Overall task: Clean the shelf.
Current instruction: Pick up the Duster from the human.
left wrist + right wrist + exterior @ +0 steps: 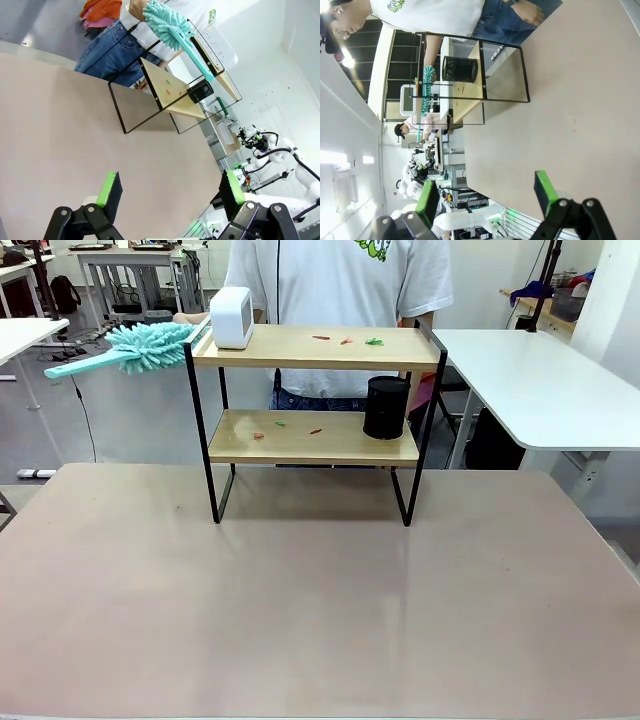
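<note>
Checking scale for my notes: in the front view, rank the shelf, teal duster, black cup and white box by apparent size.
shelf
teal duster
black cup and white box: about alike, not ranked

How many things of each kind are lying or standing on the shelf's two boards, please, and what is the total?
Small coloured scraps: 6 (3 on each board)
White box: 1
Black mesh cup: 1
Total on the shelf: 8
</note>
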